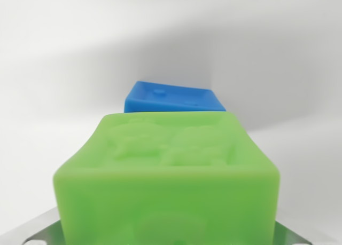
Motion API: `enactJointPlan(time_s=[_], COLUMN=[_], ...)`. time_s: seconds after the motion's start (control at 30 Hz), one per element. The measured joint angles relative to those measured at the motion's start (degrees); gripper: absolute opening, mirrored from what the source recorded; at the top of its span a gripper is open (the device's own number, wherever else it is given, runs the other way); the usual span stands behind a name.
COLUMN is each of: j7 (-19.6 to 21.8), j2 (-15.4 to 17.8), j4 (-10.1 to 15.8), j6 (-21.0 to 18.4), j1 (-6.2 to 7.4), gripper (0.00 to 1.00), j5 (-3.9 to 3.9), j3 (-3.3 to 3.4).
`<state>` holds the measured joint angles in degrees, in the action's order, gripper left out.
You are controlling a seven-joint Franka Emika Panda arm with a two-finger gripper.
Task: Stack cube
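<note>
honestly the wrist view is almost all green cube (171, 175) right now, huge and a bit blurry in the foreground with some embossed pattern on its top face. behind it, peeking over the far edge, sits the blue cube (173, 98) on the white tabletop (64, 69), a little rotated compared with the green one. bits of metal show at the bottom corners, probably the hand (171, 239), and my guess is it's clamped on the green cube, but the fingers aren't actually visible so i can't tell for sure.

what could go wrong: the two cubes aren't squared up, so if green goes down at this angle it may land crooked and overhang. also green blocks most of the view of blue, so judging the centre is hard and it could slide off.
</note>
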<state>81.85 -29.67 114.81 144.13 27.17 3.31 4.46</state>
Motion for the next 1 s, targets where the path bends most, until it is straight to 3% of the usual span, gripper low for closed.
enactJointPlan(time_s=[0.67,0.7,1.0], j7=[-0.09,-0.1,-0.1], j2=[-3.08,-3.08,-3.09], j4=[-0.61,-0.61,-0.61], j6=[2.58,2.59,2.6], j1=[-0.3,-0.32,-0.34], gripper=[0.0,1.0,1.0], j5=[0.18,0.18,0.19], j3=[-0.41,-0.42,-0.44])
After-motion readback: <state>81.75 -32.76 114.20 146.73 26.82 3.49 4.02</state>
